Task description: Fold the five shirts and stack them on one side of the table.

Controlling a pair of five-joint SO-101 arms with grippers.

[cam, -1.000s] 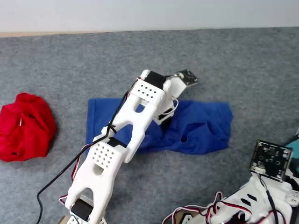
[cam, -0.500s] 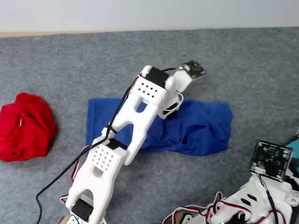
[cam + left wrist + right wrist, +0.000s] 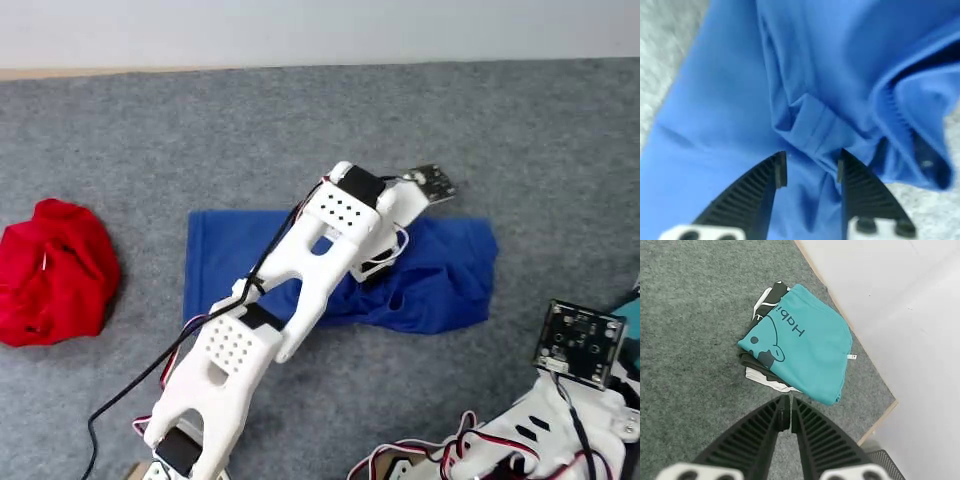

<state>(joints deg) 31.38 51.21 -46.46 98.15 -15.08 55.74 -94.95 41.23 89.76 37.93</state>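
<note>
blue shirt (image 3: 445,275) partly under left arm (image 3: 330,240), teal shirt (image 3: 805,347) covering stack (image 3: 768,379)

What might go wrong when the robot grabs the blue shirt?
The open left gripper hovers over a rumpled ridge of the blue fabric shirt; it might pinch several layers at once and bunch the fold. Dragging the cloth across the grey carpeted table could also crease it.
</note>
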